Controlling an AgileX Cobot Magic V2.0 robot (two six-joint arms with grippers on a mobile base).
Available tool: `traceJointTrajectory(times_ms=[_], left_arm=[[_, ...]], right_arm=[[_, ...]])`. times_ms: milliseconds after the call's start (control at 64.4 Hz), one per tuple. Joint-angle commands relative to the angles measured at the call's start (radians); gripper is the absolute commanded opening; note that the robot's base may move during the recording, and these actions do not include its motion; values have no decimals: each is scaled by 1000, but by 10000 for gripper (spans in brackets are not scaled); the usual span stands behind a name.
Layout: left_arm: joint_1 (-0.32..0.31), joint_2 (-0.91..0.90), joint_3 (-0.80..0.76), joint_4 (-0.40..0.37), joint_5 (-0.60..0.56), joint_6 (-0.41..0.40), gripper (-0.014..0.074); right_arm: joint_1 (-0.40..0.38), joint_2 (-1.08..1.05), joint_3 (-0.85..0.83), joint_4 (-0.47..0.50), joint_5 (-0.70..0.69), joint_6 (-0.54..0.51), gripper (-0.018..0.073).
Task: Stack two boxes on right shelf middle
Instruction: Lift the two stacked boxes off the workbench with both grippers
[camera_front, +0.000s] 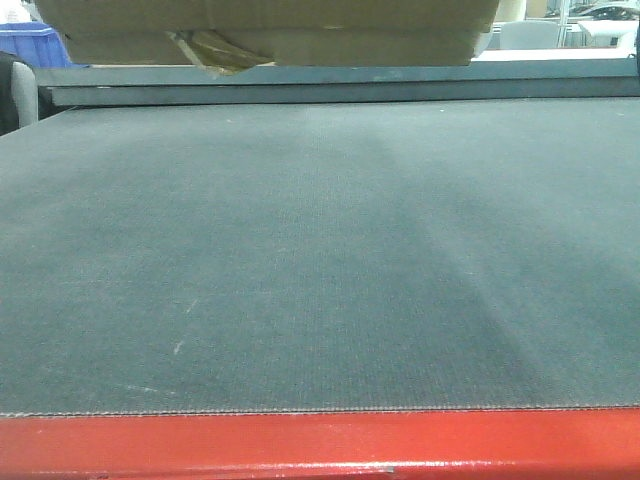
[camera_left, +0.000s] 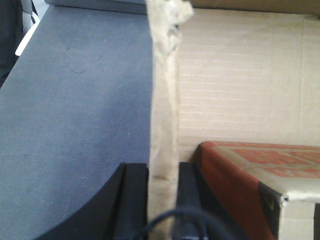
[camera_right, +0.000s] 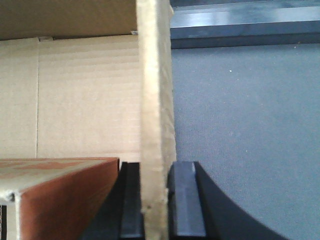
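A large open cardboard box (camera_front: 270, 25) hangs at the top of the front view, above the far part of the grey shelf surface (camera_front: 320, 250). My left gripper (camera_left: 163, 185) is shut on the box's left wall (camera_left: 163, 100), one finger inside and one outside. My right gripper (camera_right: 156, 190) is shut the same way on the box's right wall (camera_right: 155, 90). A smaller red-and-tan box (camera_left: 250, 170) lies inside the big box; it also shows in the right wrist view (camera_right: 60, 185). Neither gripper shows in the front view.
The shelf has a red front edge (camera_front: 320, 445) and a grey rail (camera_front: 340, 85) along its back. A blue bin (camera_front: 30, 42) stands beyond the back left corner. White furniture shows at the far right.
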Motion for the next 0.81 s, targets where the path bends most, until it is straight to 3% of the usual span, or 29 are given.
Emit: traceJointTrajectory(times_ms=[0, 792], left_arm=[[-2, -13, -13, 34, -16, -1, -111], [-2, -13, -13, 39, -20, -1, -111]], right_arm=[[-1, -19, -14, -19, -75, 9, -151], [-1, -19, -14, -19, -75, 9, -151]])
